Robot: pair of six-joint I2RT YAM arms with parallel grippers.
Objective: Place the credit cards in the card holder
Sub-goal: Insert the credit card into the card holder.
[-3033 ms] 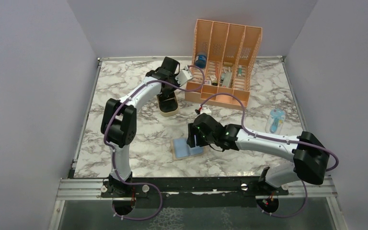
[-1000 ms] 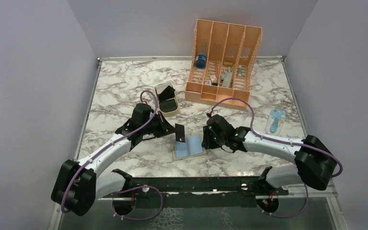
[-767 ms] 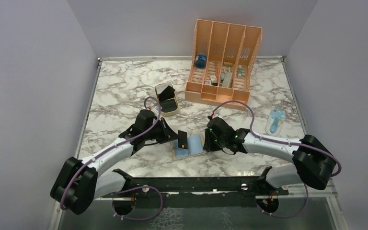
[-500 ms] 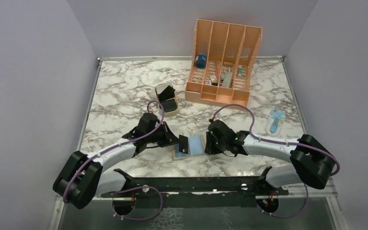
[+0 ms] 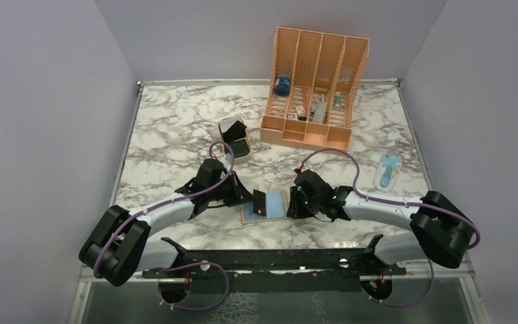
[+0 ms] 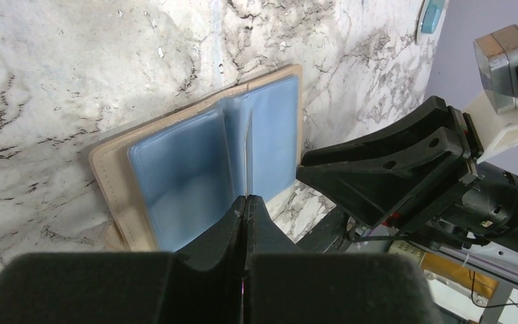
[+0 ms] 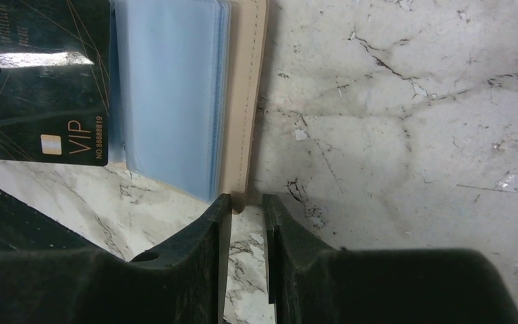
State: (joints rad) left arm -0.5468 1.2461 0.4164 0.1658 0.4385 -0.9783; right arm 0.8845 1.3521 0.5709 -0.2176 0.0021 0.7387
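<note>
The tan card holder (image 5: 276,210) lies open on the marble, light-blue pockets up; it also shows in the left wrist view (image 6: 189,175) and the right wrist view (image 7: 172,88). My left gripper (image 5: 248,200) is shut on a black "VIP" credit card (image 5: 259,202), held over the holder's left half. The card is edge-on in the left wrist view (image 6: 248,158) and face-on in the right wrist view (image 7: 47,88). My right gripper (image 5: 294,202) is at the holder's right edge, its jaws a narrow gap apart (image 7: 243,202) with the tan corner at the tips.
A tan oval tray (image 5: 236,147) holding dark cards stands behind the left arm. The big orange slotted organizer (image 5: 313,88) is at the back. A blue-and-white item (image 5: 388,169) lies at the right. The table's front rail (image 5: 276,260) is in front of both wrists.
My left arm came from the oval tray to the holder with the black card and lowered it over the left pockets. My right gripper shifted from on the holder to its right edge.
</note>
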